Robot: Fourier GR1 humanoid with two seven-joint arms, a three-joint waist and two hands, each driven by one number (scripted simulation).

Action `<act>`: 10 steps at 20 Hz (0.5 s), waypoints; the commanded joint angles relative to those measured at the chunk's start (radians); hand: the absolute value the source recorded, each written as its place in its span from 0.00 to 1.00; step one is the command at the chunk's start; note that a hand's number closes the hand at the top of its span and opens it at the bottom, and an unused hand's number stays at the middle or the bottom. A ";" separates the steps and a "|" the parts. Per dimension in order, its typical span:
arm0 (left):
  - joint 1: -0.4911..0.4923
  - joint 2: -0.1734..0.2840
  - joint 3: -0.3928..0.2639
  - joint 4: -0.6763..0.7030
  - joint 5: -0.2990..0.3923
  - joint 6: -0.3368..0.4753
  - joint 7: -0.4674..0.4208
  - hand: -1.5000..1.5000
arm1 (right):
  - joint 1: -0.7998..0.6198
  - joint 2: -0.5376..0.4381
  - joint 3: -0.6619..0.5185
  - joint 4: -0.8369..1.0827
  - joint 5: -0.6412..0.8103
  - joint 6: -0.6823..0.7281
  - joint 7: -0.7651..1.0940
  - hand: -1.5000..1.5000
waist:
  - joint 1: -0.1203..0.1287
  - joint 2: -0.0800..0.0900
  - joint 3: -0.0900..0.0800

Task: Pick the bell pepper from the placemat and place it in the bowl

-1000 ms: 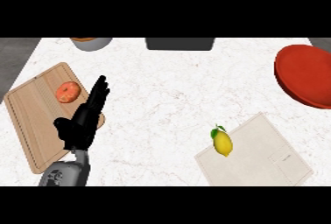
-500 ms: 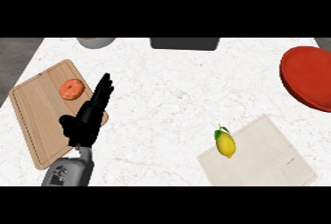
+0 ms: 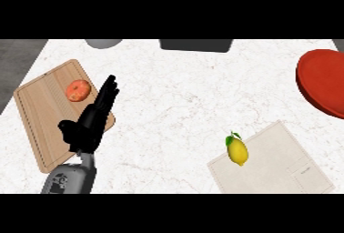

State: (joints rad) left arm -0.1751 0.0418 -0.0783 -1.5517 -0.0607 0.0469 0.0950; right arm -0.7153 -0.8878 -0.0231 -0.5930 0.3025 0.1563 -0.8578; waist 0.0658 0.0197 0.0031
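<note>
Your left hand (image 3: 87,125) comes in from the lower left of the head view and lies over the right edge of the wooden board (image 3: 42,107), its fingers (image 3: 107,91) straight and together, pointing up and a little right, the thumb sticking out to the left; it has hold of nothing. Just left of the fingertips, an orange-red round fruit (image 3: 78,90) sits on the board, close to the hand but not gripped. Your right hand does not show. The pepper (image 3: 237,150), yellow with a green stem, lies on the upper left part of the pale placemat (image 3: 282,168) at the lower right of the white marbled worktop (image 3: 181,95), well apart from the hand. The red bowl (image 3: 324,82) sits at the right edge, partly cut off, above the placemat. At the top edge you can see part of a grey round vessel (image 3: 103,43) and a dark rectangular thing (image 3: 195,45).
</note>
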 commanded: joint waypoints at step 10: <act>-0.020 0.005 -0.004 0.023 -0.003 -0.018 -0.014 0.50 | -0.100 0.051 0.091 0.350 0.144 0.148 -0.148 0.00 | 0.023 0.017 0.004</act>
State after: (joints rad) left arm -0.1897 0.0377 -0.0826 -1.5401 -0.0609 0.0386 0.0848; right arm -0.7987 -0.8413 0.0422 -0.3048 0.4203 0.2034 -0.9347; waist 0.0871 0.0339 0.0059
